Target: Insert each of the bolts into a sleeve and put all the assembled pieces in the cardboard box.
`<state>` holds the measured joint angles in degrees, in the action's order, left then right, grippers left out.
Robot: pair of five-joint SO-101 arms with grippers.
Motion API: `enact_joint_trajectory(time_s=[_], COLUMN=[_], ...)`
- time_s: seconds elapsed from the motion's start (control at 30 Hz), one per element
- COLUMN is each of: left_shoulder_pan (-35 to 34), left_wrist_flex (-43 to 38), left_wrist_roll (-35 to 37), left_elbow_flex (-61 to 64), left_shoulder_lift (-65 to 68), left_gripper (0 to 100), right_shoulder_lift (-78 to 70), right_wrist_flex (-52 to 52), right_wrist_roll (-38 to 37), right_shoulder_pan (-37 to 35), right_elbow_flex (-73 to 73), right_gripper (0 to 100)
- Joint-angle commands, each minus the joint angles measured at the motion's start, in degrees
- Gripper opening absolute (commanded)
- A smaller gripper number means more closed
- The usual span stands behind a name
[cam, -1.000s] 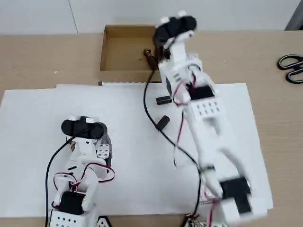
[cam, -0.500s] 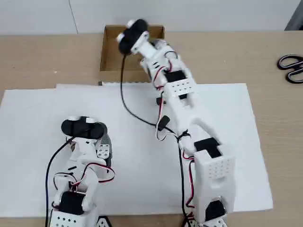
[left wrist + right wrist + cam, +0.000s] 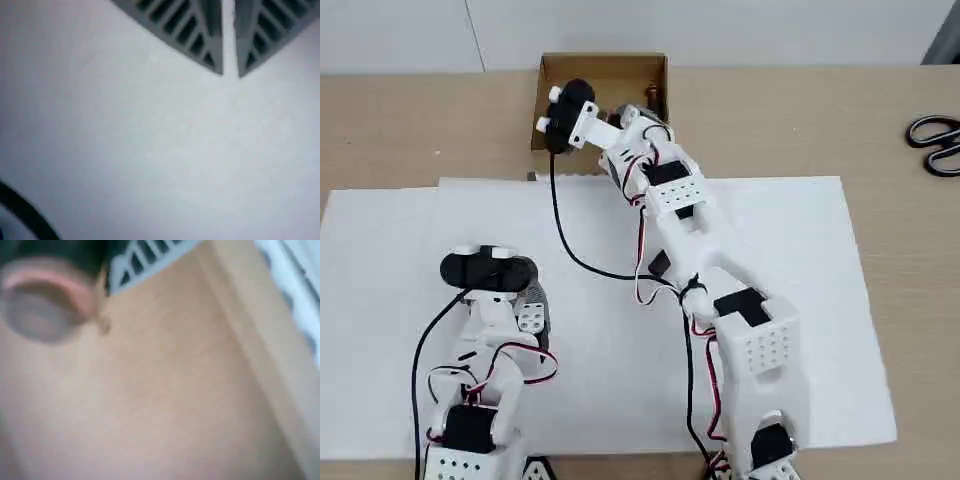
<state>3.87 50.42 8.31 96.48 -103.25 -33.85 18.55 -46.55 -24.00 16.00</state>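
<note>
You had the right arm stretched across the paper (image 3: 610,395) and over the near wall of the box (image 3: 605,60), with the right gripper (image 3: 638,103) down inside it. The piece (image 3: 650,93) sat at that gripper's tip, close to the box's right wall and near the far corner. In the right wrist view the piece (image 3: 42,305) showed end-on, a round face with a coppery rim, low over the cardboard floor, with one wall running close alongside. Whether the gripper was clamped on it, you could not tell. Room inside the box was tight on the right and open towards its left wall.

Your left gripper (image 3: 230,74) pointed down at the paper near the near-left part of the sheet, its fingers (image 3: 200,35) together with only a thin slit between the tips. Bare paper lay all round it, apart from a black cable (image 3: 22,215) at the edge of the left wrist view.

A dark sleeve (image 3: 660,263) lay on the paper, tucked against the right arm's side. Open paper ran between the two arms, crossed by the right arm's black lead (image 3: 565,240). Scissors (image 3: 935,140) lay on the bare worktop (image 3: 420,120), well apart at the far right edge
</note>
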Motion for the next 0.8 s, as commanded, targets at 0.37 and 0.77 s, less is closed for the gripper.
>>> enact_joint_trajectory(time_s=[0.37, 0.77], left_shoulder_pan=[-0.4, -0.4], left_wrist_flex=[0.2, 0.2], left_wrist_roll=[-0.3, -0.3], left_elbow_flex=[-0.2, -0.2], left_shoulder_lift=[-0.5, -0.5], left_gripper=[1, 1], right_shoulder_lift=[16.7, 27.9], right_wrist_flex=[8.0, 46.5], right_wrist_roll=[5.1, 5.1], right_shoulder_pan=[-0.5, -1.5], right_elbow_flex=[4.1, 4.1], right_gripper=[0.4, 0.4])
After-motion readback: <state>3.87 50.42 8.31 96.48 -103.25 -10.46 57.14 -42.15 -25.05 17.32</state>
